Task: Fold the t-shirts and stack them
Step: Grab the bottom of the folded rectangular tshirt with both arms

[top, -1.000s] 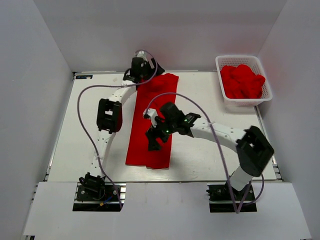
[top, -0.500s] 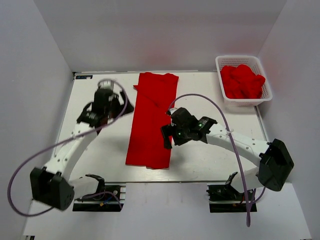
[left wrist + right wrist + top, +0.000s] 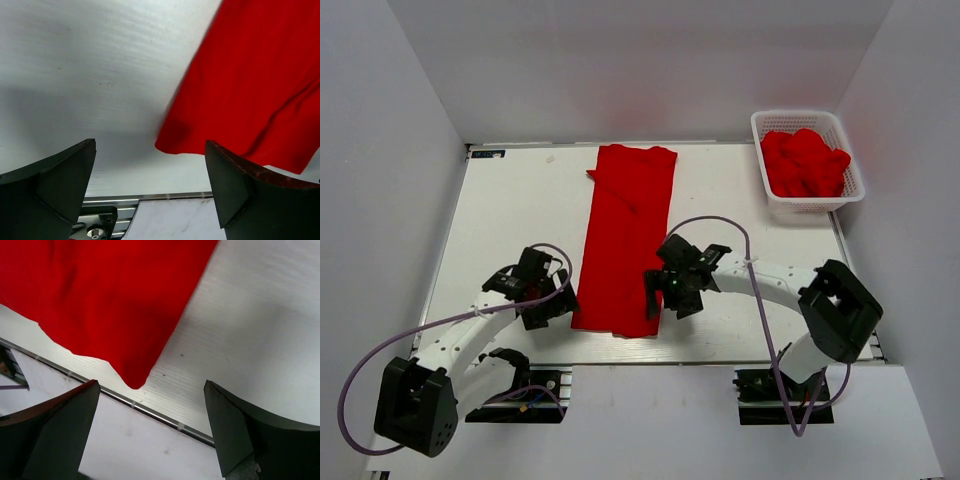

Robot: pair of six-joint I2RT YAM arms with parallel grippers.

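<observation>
One red t-shirt (image 3: 623,238) lies flat on the table, folded into a long narrow strip that runs from the back edge to the front edge. My left gripper (image 3: 552,304) is open just left of the strip's near left corner (image 3: 172,145), with nothing between its fingers (image 3: 55,185). Open too, my right gripper (image 3: 658,296) hovers at the near right corner (image 3: 134,381), its fingers (image 3: 250,430) empty. In the left wrist view the red cloth (image 3: 255,75) fills the upper right. In the right wrist view the cloth (image 3: 105,295) fills the upper left. More red t-shirts (image 3: 805,162) are heaped in the basket.
A white lattice basket (image 3: 760,135) stands at the back right corner of the table. The table's front edge with its metal rail (image 3: 165,416) runs just below both grippers. White walls close in the left, right and back sides.
The left arm swung from the shirt's far end back to its near left corner. The right gripper moved off the cloth and down to the near right corner. Both stayed open.
</observation>
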